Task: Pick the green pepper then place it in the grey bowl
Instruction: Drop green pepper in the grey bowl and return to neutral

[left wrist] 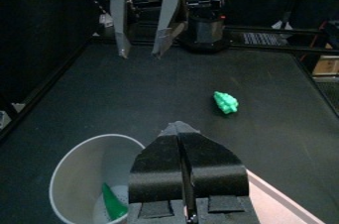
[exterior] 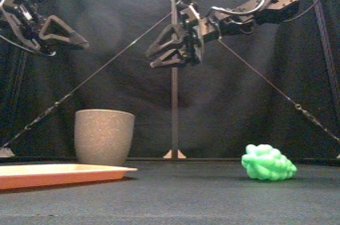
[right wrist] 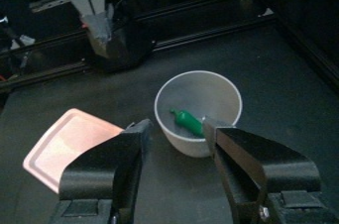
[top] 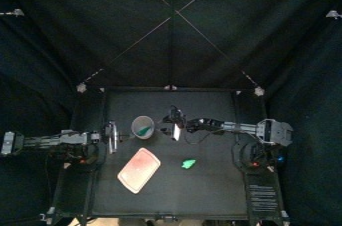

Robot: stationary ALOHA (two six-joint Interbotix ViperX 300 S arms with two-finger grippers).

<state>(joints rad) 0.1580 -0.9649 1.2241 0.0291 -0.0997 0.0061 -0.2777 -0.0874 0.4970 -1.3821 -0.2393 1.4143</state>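
Right fingers [right wrist: 179,129]: spread wide, held nothing; grey bowl [right wrist: 227,94] lay just to their left.
Left fingers [left wrist: 183,134]: pressed together, empty.
Risk: clipping the rim could have spilled the green pepper [right wrist: 187,121].

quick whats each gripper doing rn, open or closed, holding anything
left gripper: fingers closed, holding nothing
right gripper: fingers open, empty; the green pepper lies inside the grey bowl
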